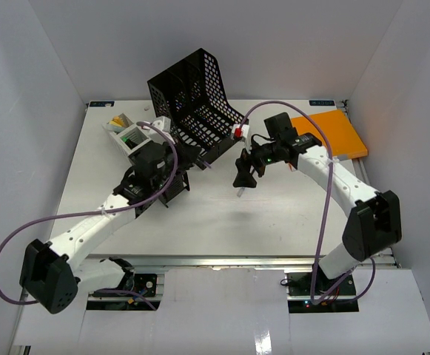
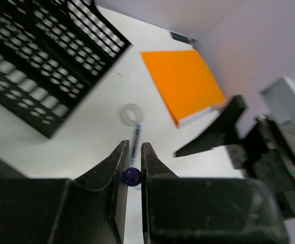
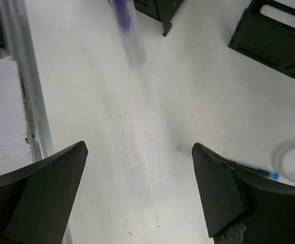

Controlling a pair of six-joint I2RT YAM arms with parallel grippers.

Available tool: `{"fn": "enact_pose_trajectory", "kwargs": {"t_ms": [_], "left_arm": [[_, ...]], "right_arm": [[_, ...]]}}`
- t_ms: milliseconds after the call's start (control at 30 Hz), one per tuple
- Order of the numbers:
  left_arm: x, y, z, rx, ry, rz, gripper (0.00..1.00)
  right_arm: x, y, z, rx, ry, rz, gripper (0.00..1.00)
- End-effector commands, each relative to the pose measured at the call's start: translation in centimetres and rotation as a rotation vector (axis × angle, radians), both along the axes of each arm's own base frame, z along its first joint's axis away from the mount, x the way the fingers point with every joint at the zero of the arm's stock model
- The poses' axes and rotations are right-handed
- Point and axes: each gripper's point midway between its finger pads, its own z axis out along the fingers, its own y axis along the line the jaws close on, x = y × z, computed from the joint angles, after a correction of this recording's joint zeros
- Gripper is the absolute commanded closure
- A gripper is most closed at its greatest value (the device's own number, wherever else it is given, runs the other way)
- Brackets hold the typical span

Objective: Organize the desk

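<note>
Left gripper (image 2: 132, 148) is clenched on a purple pen (image 2: 132, 176) — its purple end is pinched between the near-closed jaws. Right gripper (image 3: 139, 148) is released, fingers spread wide with nothing between them, above bare tabletop. The desk (image 1: 200, 222) is the white floor of the walled enclosure. On it: black mesh file rack (image 1: 192, 100) back centre, orange notebook (image 1: 333, 133) back right — clear tape ring (image 2: 132, 114) with a blue-tipped pen (image 2: 136, 133) just beside it.

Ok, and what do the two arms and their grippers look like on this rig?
Left arm and right arm both have white tubular links with bulky black joint housings. A lilac cable loops loosely along each. The left gripper and right gripper have matte black, wedge-shaped fingers.
</note>
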Motion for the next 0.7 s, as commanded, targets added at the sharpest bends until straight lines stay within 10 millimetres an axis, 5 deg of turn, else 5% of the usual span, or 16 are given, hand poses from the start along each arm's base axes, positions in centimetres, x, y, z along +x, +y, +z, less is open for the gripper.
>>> {"fn": "enact_pose_trajectory", "kwargs": {"t_ms": [0,67,167,300,533,667], "left_arm": [[1.4,7.8,0.2,0.273,-0.035,0.198,1.00],[2.2,10.7,0.3,0.316,-0.034,0.255,1.00],[3.2,14.3,0.9,0.368,-0.046,0.330,1.00],[5.1,17.5,0.8,0.450,-0.037,0.393,1.00],[7.4,19.2,0.6,0.479,-0.034,0.412,1.00],[8.3,19.4,-1.1,0.484,-0.007,0.397,0.97]], "right_arm": [[4.9,-2.7,2.6,-0.023,-0.341,-0.232,0.10],[6.4,-4.2,2.3,-0.037,-0.379,-0.370,0.10],[6.1,-4.0,0.1,-0.027,-0.260,-0.351,0.02],[5.2,-3.2,-1.6,0.012,-0.136,-0.315,0.09],[5.4,-3.3,-2.8,-0.007,-0.107,-0.324,0.09],[6.0,-3.9,-5.4,-0.068,-0.046,-0.385,0.09]]}}
